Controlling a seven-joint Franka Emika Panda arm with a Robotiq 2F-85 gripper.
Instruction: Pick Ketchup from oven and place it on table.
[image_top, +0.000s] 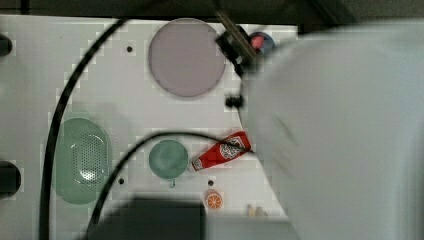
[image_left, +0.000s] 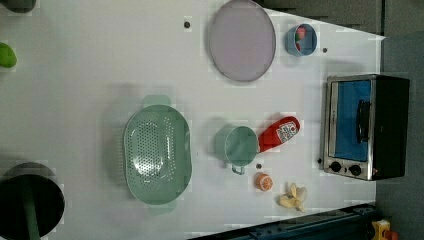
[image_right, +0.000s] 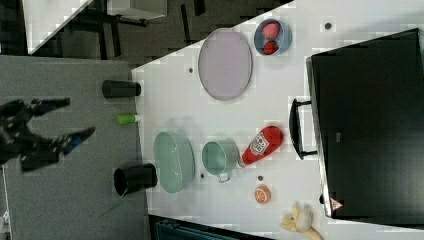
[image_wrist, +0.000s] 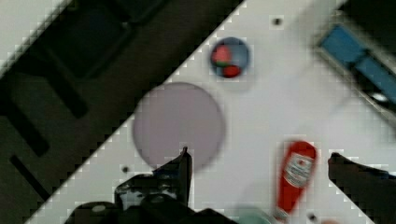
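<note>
1. Nearest your wrist camera you have the claw (image_wrist: 259, 158): one dark finger (image_wrist: 180, 170) rises on one side and the other finger sits at the frame's edge, with a wide gap between them. The jaws stand well apart and hold nothing.
2. The ketchup (image_wrist: 295, 175) lies flat on the white table (image_wrist: 261, 112) in that gap, clear of both fingers and nearer the edge-side one. You are looking down on it from above; there is no contact.
3. In the left view the ketchup (image_left: 279, 133) lies tilted, its cap end just beside the green cup (image_left: 240, 146), its base end toward the oven (image_left: 366, 126) but apart from it. The oven door appears closed, blue glass facing up at the camera.
4. In the right view the ketchup (image_right: 261, 144) lies between the green cup (image_right: 218, 157) and the oven handle (image_right: 297, 129), on the table and outside the oven (image_right: 370, 125).
5. In the top view the ketchup (image_top: 221, 151) lies just beside the cup (image_top: 168, 159); the blurred white arm (image_top: 340, 130) covers the top view's right.
6. Farther out, note the lilac plate (image_left: 242, 40), the blue bowl (image_left: 301, 39) holding red fruit, the green colander (image_left: 157, 154), the orange slice (image_left: 263, 181) and a yellowish toy (image_left: 293, 196).
</note>
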